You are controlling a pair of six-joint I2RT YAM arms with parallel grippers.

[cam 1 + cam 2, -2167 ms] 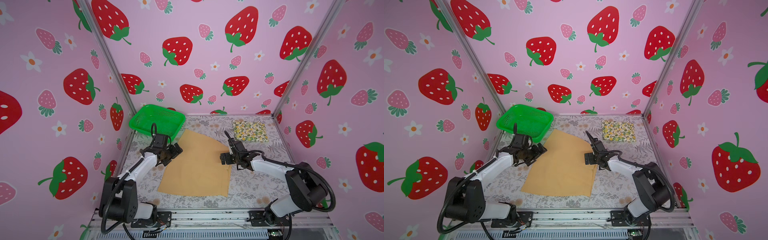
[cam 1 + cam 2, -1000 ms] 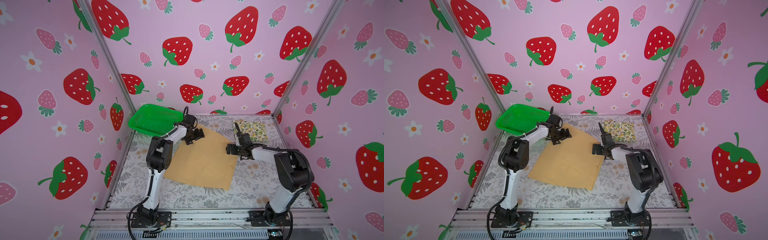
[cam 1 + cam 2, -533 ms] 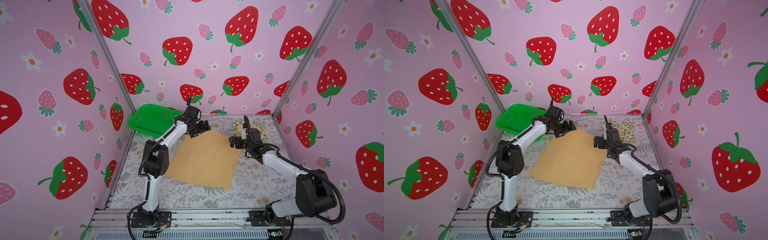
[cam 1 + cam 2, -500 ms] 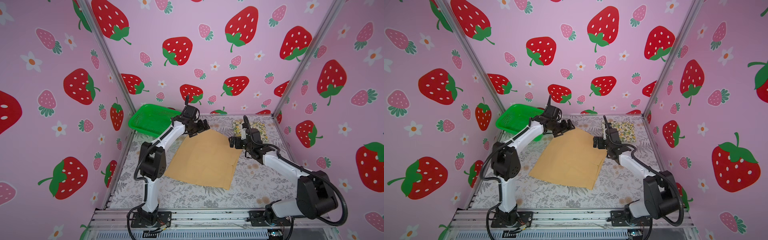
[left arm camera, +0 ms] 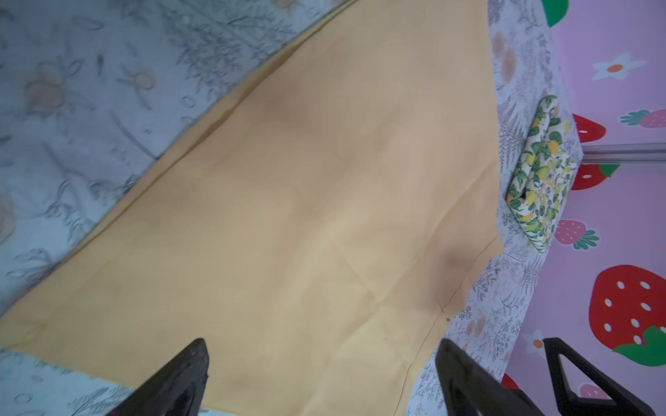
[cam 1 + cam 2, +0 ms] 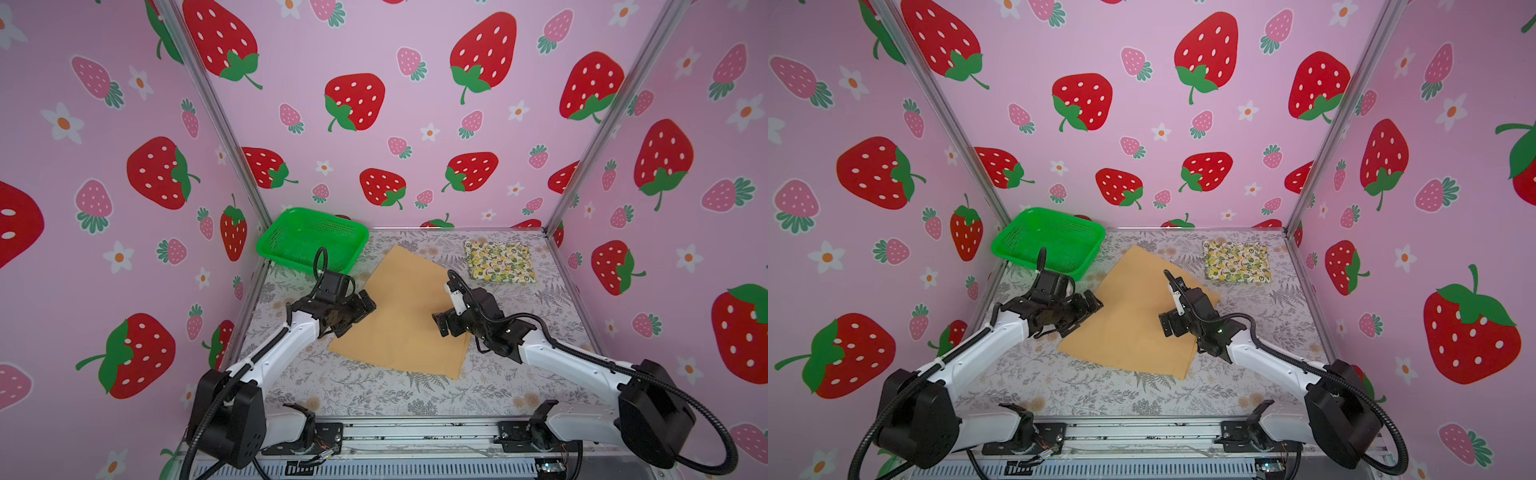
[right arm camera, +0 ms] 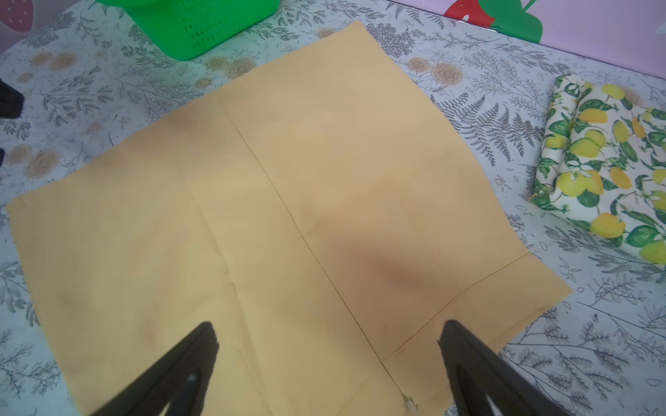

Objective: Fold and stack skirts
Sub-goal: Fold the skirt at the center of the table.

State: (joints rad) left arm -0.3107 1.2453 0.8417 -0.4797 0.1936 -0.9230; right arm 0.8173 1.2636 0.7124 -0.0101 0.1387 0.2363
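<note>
My left gripper [image 6: 360, 315] and right gripper [image 6: 441, 325] hang spread wide over opposite sides of the tan skirt [image 6: 405, 307] lying flat mid-tabletop [image 6: 374, 395], the folded lemon skirt [image 6: 498, 262] near the far right corner.

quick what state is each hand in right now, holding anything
left hand: open, holding nothing
right hand: open, holding nothing
</note>
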